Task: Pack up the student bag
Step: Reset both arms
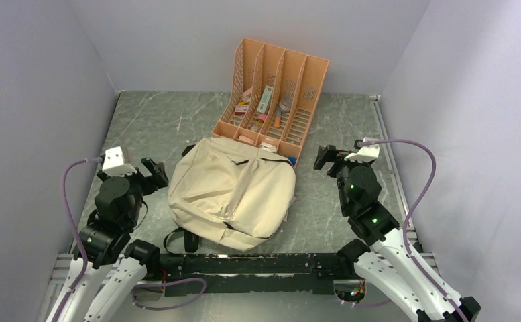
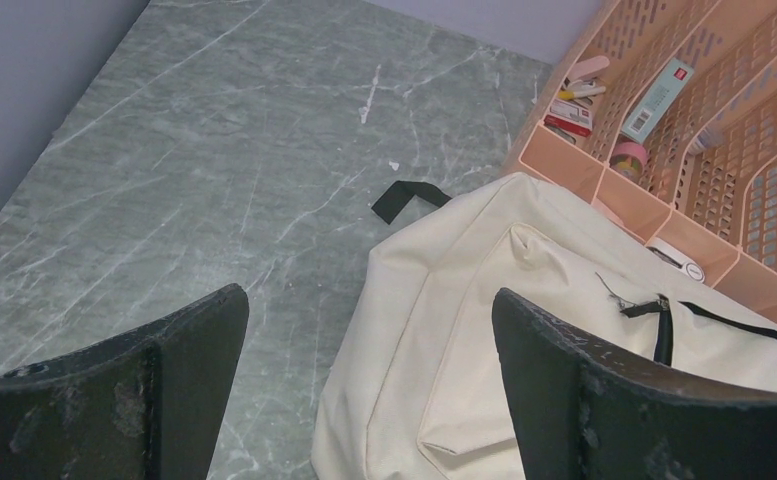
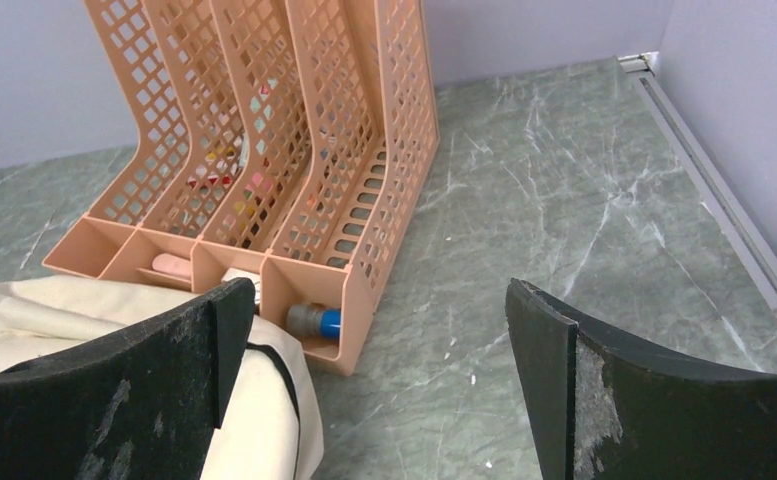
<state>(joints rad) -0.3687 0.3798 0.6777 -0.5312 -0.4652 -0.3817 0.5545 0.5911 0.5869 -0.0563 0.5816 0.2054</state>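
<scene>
Centrally slumped on veined grey marble-look table [image 1: 151, 121]: soft, creased cream student bag [image 1: 230, 194], top edge touching rigid perforated orange organizer [image 1: 274, 90]. Flanked by left gripper [image 1: 152, 174] and right gripper [image 1: 326, 157], both spread wide, holding nothing; bare tabletop around each.

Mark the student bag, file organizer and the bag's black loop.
student bag [image 1: 234, 191], top external view, front panel.
file organizer [image 3: 406, 140], right wrist view, outer side wall.
black loop [image 2: 392, 200], left wrist view, wide end.
</scene>
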